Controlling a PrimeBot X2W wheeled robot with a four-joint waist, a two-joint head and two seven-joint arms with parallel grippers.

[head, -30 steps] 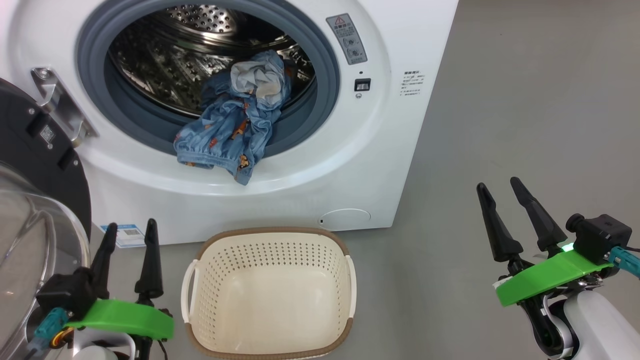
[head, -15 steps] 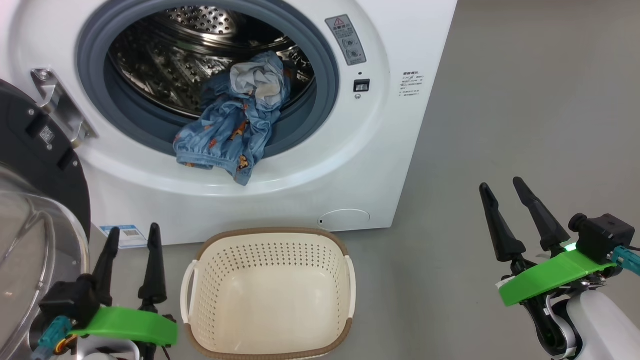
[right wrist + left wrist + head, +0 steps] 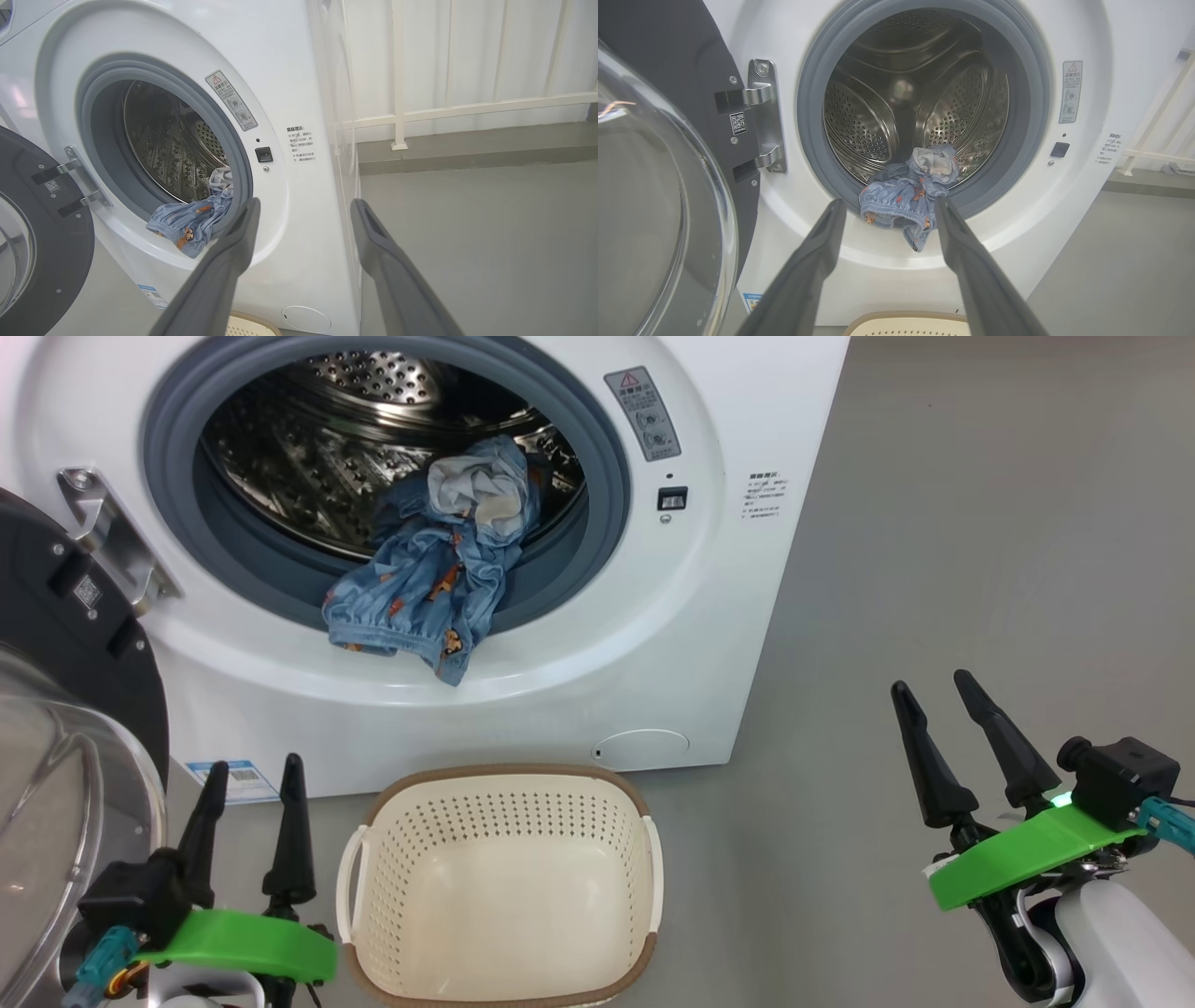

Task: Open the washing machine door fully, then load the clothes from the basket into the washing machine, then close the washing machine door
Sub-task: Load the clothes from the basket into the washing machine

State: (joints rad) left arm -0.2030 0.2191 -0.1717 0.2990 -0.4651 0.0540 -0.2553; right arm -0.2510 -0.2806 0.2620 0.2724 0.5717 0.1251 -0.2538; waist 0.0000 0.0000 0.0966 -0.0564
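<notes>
The white washing machine [image 3: 523, 709] stands ahead with its door [image 3: 65, 728] swung wide open to the left, black ring and glass bowl facing me. Blue patterned clothes [image 3: 439, 569] lie in the drum mouth and hang over the grey gasket onto the front lip; the same clothes [image 3: 908, 198] show in the left wrist view and the clothes [image 3: 191, 219] in the right wrist view. The cream basket [image 3: 504, 887] sits on the floor below, with nothing inside. My left gripper [image 3: 254, 777] hangs open left of the basket. My right gripper [image 3: 929, 689] stands open far right, holding nothing.
Grey floor [image 3: 980, 541] stretches to the right of the machine. A white railing [image 3: 467, 109] and pale wall run behind it. The metal hinge [image 3: 107, 537] joins door and machine at the upper left. A round lower cap [image 3: 642, 747] sits just above the basket.
Both grippers have sunk slightly in the head view, and the whole picture has shifted a little. The clothes, basket and door are unchanged.
</notes>
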